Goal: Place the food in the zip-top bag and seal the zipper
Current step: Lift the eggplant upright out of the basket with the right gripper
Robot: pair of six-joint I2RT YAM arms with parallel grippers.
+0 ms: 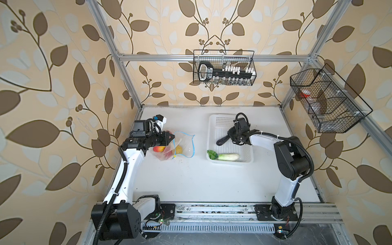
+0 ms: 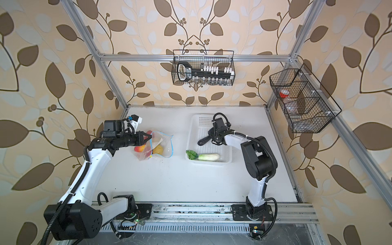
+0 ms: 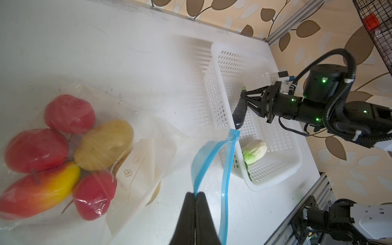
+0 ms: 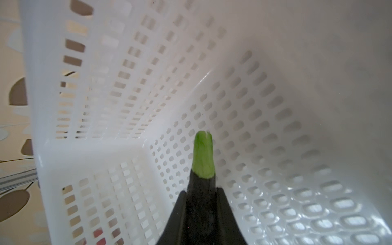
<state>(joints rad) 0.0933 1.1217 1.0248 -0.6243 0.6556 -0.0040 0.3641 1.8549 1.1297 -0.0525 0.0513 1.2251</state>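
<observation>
The clear zip-top bag [image 1: 184,146] [image 2: 162,145] lies left of centre with its mouth held apart. Inside lie red apples [image 3: 70,114], a potato [image 3: 104,144] and a red-yellow fruit [image 3: 42,191]. My left gripper [image 3: 196,194] [image 1: 172,137] is shut on the blue zipper [image 3: 203,157], holding one lip up. The yellow slider [image 1: 174,157] hangs at the strip's near end. My right gripper [image 4: 201,192] [image 1: 230,135] is shut on the dark eggplant [image 4: 201,203] [image 1: 222,140] [image 3: 240,112] near its green stem, over the white basket [image 1: 209,135]. The cabbage [image 1: 228,157] [image 3: 254,151] lies in the basket's near end.
A green leaf [image 1: 212,154] lies beside the cabbage at the basket's near left corner. Black wire baskets hang on the back rail [image 1: 223,67] and the right frame [image 1: 326,99]. Aluminium rails [image 1: 212,212] run along the table's front edge.
</observation>
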